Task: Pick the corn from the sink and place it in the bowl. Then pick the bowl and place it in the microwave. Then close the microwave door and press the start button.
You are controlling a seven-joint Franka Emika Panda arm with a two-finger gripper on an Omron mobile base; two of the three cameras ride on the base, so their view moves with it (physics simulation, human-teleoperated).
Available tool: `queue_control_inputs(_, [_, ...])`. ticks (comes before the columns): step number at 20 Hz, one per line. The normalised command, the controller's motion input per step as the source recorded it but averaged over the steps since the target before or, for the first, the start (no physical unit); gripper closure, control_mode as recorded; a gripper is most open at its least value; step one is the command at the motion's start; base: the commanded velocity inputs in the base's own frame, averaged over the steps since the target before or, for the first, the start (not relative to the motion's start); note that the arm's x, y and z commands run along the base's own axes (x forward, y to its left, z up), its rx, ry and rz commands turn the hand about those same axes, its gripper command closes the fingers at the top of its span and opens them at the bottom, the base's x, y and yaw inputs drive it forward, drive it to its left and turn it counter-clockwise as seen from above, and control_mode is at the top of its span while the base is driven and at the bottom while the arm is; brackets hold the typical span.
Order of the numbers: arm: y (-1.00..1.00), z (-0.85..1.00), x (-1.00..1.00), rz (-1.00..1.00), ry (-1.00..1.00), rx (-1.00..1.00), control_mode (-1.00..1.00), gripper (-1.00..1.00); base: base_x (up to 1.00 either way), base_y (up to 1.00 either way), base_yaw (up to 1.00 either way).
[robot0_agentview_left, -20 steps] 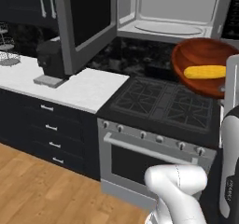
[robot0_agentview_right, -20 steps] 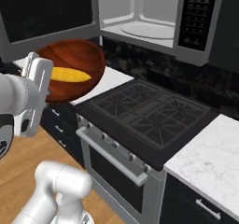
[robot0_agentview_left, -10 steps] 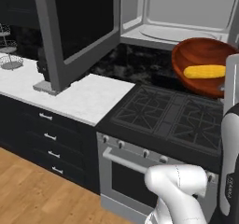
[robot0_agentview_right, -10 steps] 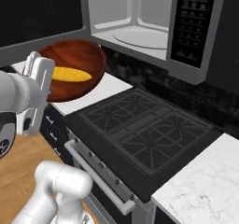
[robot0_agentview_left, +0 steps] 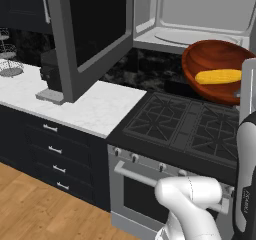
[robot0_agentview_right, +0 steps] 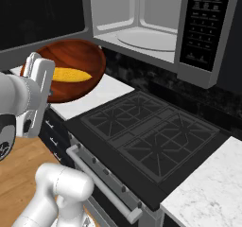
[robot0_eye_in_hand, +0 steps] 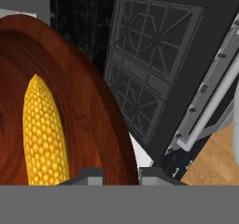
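So the gripper (robot0_eye_in_hand: 120, 174) is clamped on the bowl (robot0_agentview_right: 71, 60) rim, corn (robot0_agentview_left: 218, 76) lying inside it. The bowl sits lower and nearer than the open microwave (robot0_agentview_left: 200, 31) cavity, so it needs to go up and farther in.

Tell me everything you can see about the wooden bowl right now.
The bowl is wide, shallow and round, glossy reddish-brown with visible wood grain. It is held up in the air, tilted, above the edge of the stove and below the open microwave. The corn lies lengthwise inside it. The gripper straddles its near rim, a fingertip on either side, and nothing else touches it.
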Motion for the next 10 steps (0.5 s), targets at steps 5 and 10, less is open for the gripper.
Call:
queue_control_inputs(5, [0.00,0.00,0.00,0.00,0.00,0.00,1.00,1.00,0.13,0.01,-0.29])
queue_control_inputs(10, [0.00,0.00,0.00,0.00,0.00,0.00,1.00,1.00,0.29,-0.07,-0.19])
